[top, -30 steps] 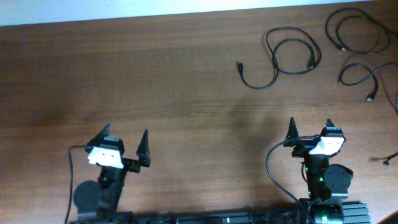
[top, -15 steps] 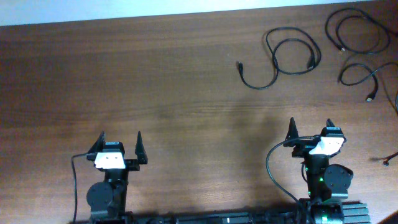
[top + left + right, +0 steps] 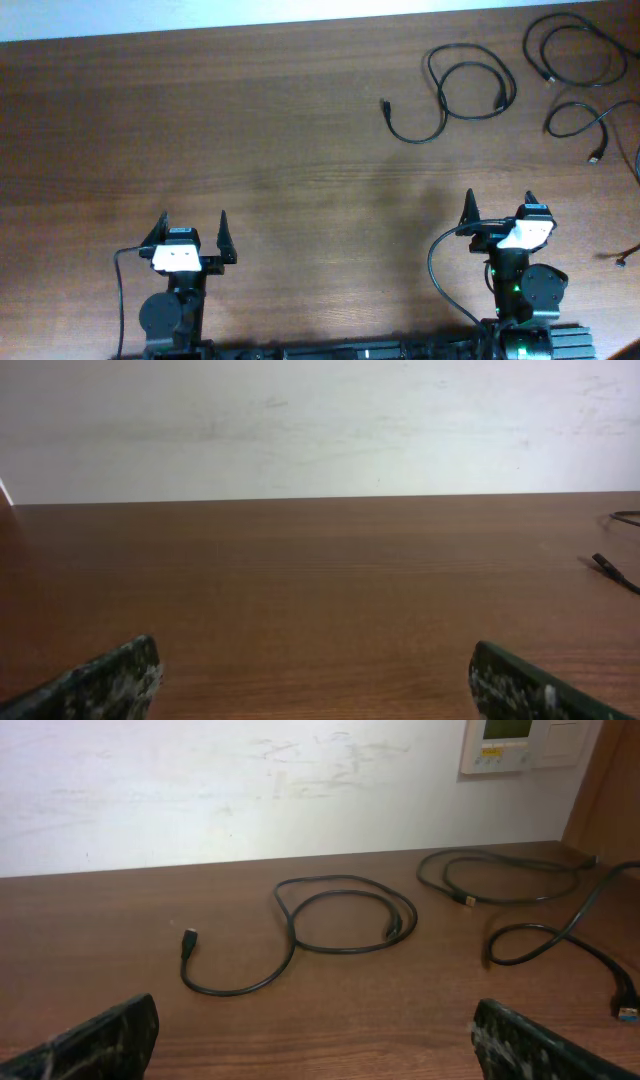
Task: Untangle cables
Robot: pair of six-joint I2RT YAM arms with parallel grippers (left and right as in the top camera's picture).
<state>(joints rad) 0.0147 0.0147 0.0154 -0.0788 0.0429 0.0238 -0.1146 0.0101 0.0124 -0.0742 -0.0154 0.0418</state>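
Note:
Three thin black cables lie apart at the table's far right, not bundled. One looped cable [image 3: 462, 92] [image 3: 330, 920] is nearest the middle, with a plug end [image 3: 607, 565] showing in the left wrist view. A second loop [image 3: 575, 48] [image 3: 500, 880] lies at the far right corner. A third cable [image 3: 582, 122] [image 3: 560, 935] lies below it. My left gripper [image 3: 192, 230] [image 3: 315, 680] is open and empty at the near left. My right gripper [image 3: 499, 208] [image 3: 315, 1040] is open and empty at the near right, well short of the cables.
The wooden table [image 3: 250, 130] runs to a white wall [image 3: 200, 780] at its far edge. A wall panel [image 3: 520, 745] hangs at the upper right. A small plug end [image 3: 622, 261] lies at the right edge. Thick arm wires [image 3: 440, 270] loop beside the right base.
My left arm pulled back and straightened, its gripper now pointing straight ahead. It has held still for the last half second. The right arm and the cables have not moved.

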